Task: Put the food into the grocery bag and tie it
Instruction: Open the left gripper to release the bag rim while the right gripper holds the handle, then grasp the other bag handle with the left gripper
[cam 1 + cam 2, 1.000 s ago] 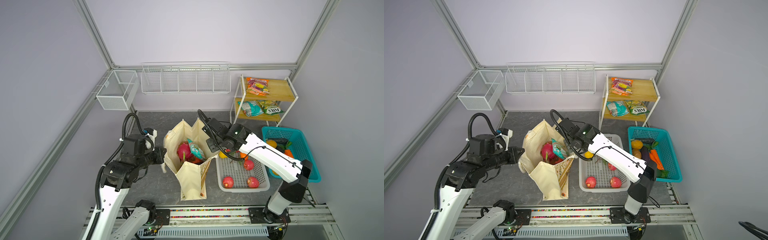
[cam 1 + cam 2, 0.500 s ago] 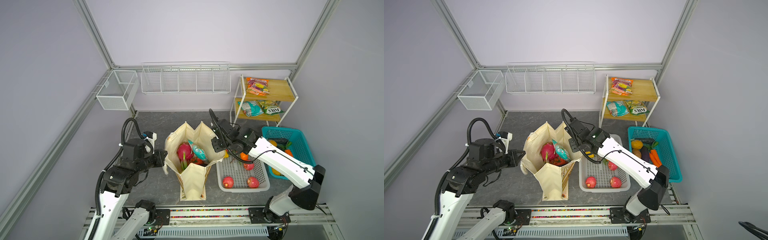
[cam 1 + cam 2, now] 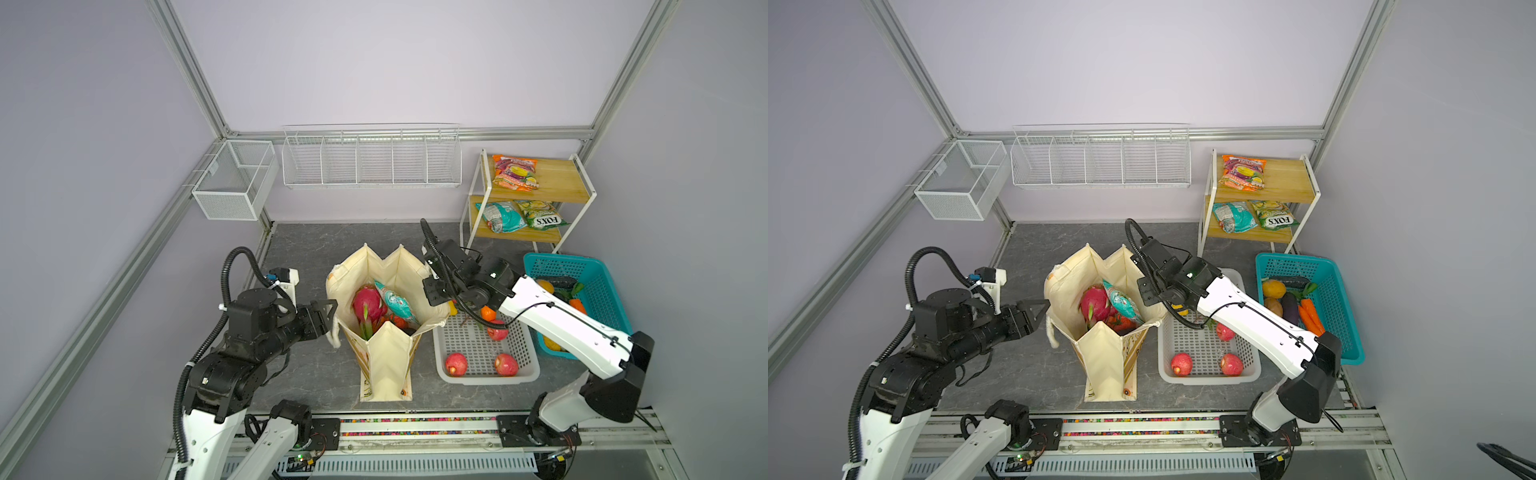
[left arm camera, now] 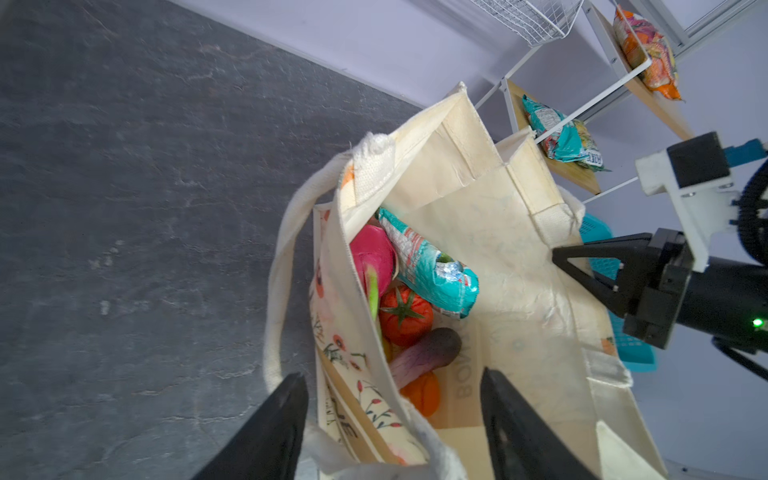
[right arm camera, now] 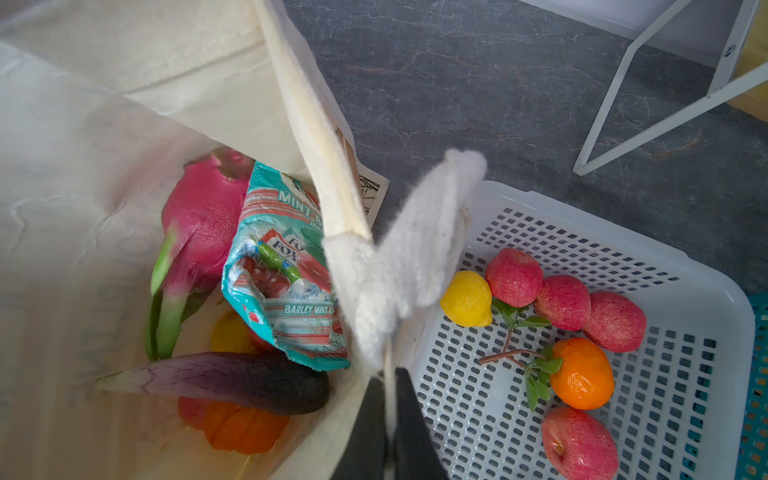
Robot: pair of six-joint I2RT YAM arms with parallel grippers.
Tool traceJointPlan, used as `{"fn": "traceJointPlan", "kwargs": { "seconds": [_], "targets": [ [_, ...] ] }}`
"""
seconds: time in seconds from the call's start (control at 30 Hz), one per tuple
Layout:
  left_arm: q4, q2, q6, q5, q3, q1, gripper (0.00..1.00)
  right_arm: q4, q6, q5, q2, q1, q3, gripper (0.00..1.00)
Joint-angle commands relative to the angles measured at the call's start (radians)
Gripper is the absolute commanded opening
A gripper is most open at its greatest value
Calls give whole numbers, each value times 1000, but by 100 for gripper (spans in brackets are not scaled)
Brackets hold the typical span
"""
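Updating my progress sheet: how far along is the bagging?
Done: dragon fruit, teal packet and eggplant are inside the grocery bag. In hand: right gripper is shut on a strap; left gripper is open at its rim. Remaining: apples in the white basket, shelf packets, tying.

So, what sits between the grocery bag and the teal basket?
The white perforated basket, holding red apples, fills that stretch beside the grocery bag; both top views show it.

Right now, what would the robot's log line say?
left gripper: open by bag | right gripper: shut on strap | bag: upright, partly filled
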Motion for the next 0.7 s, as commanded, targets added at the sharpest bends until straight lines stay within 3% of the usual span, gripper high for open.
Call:
{"fn": "traceJointPlan", "kwargs": {
  "seconds": [0.0,0.13,0.27,0.37,0.57,0.67],
  "targets": [
    [-118,-29,-50,-156,42,-1,79,7,14,-8,-43,-7,-17,7],
    [-187,-53,-102,-254,-11,-1,80,9,14,-12,-53,-8,-19,7],
    [-183,-93,-173,-265,-104,1,66,12,13,-17,-54,-9,-16,7],
    [-155,-115,-208,-236,-179,1,60,16,12,-22,-54,-10,-17,7],
    [-32,-136,-277,-174,-347,19,62,24,14,-38,-55,-10,-26,7],
    [9,-138,-271,-109,-383,72,62,24,17,-41,-58,-10,-29,7]
  ]
}}
